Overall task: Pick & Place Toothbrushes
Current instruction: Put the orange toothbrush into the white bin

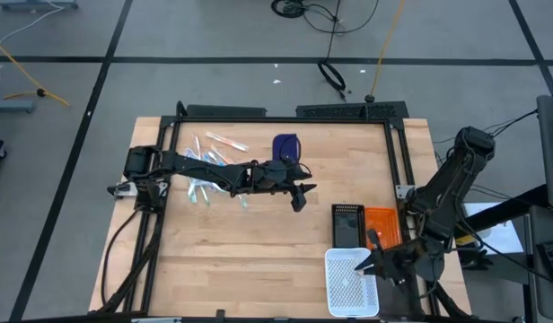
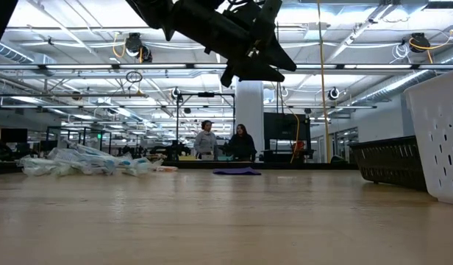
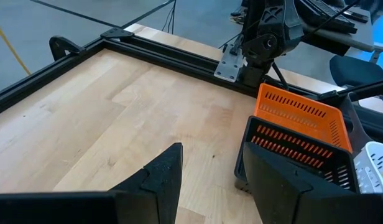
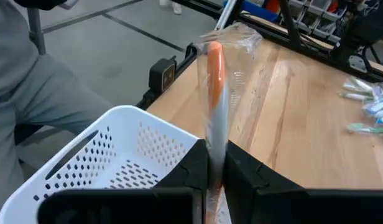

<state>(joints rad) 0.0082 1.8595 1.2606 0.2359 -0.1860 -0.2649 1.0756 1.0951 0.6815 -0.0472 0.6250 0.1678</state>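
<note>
The toothbrushes (image 1: 207, 169), thin light blue and white sticks in clear wrappers, lie in a loose pile on the table's far left; they also show in the low view (image 2: 87, 162). My right gripper (image 1: 373, 260) is at the table's near right, over the white basket (image 1: 352, 283), and is shut on an orange and white toothbrush (image 4: 215, 81) in a clear wrapper. My left gripper (image 1: 299, 196) is open and empty in the air above the table's middle (image 3: 210, 168), right of the pile. My right gripper pinches the wrapped toothbrush's white shaft (image 4: 216, 146) between its two fingers. The brush runs on past the fingertips, along the fingers, with its orange end (image 4: 215, 59) farthest out. It is lifted clear, above the white basket's rim (image 4: 148, 118).
A black basket (image 1: 347, 224) and an orange basket (image 1: 381, 224) stand side by side just beyond the white one. A dark blue flat thing (image 1: 287, 145) lies at the far middle. A black frame (image 1: 285, 114) rims the table. People stand in the room behind (image 2: 223, 141).
</note>
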